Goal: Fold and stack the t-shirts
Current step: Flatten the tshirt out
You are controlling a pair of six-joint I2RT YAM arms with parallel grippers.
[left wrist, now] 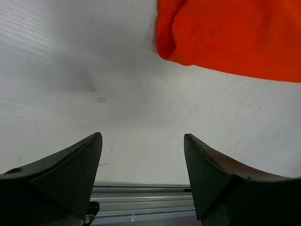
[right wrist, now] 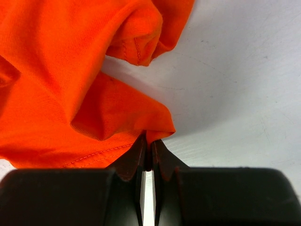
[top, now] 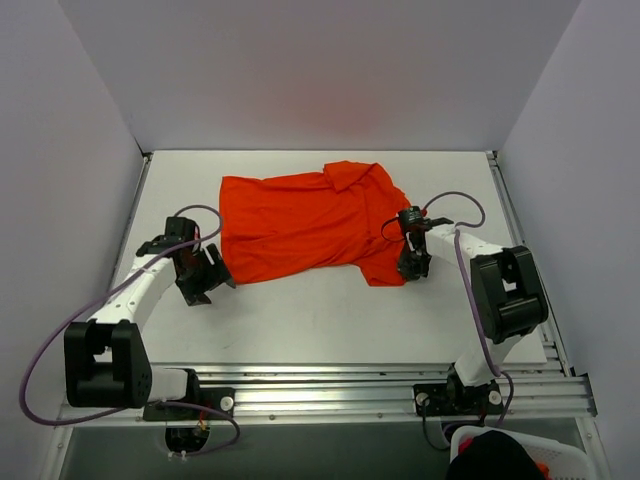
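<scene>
Right claw (right wrist: 148, 145) pinches tight on the near-right hem of the wrinkly orange-red cloth t-shirt (top: 300, 225), spread across the worktop (top: 300, 315). Left claw (left wrist: 143, 141) gapes empty beside its near-left corner; it must grip there before the first fold.

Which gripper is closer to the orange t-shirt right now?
Right. The right gripper is shut on the orange t-shirt at its edge; the left gripper hangs open over bare table beside the shirt's left edge, not touching.
</scene>
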